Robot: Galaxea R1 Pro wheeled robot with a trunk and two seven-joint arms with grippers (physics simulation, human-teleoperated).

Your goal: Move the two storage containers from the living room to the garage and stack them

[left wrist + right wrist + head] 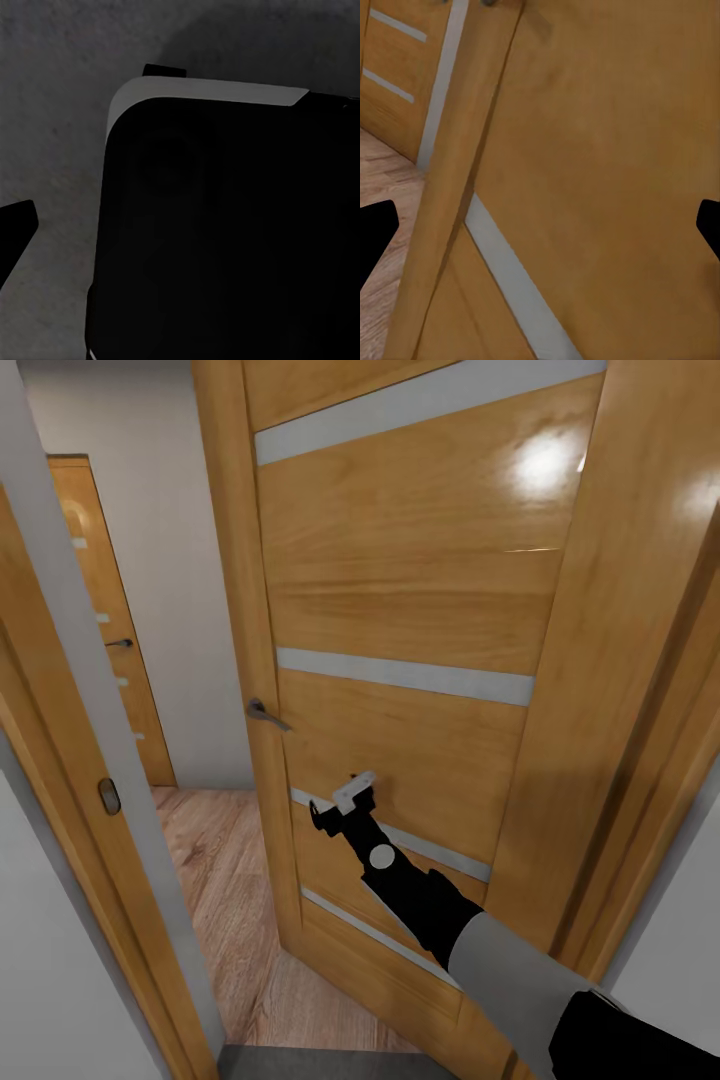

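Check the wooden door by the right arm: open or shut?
Open, partway: the door stands swung off its frame, with wood floor and hallway visible through the gap. Right gripper is at its face.

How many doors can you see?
2. A big open door stands right in front, with the right gripper against it. A closed door is down the hallway. More may be hidden.

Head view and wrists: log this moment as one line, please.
phase: transit, at doorway | right tool: open, against honey-coloured wooden door with grey strips | door: ajar | beyond: light wood-plank floor | left tool: state unclear | containers: none held
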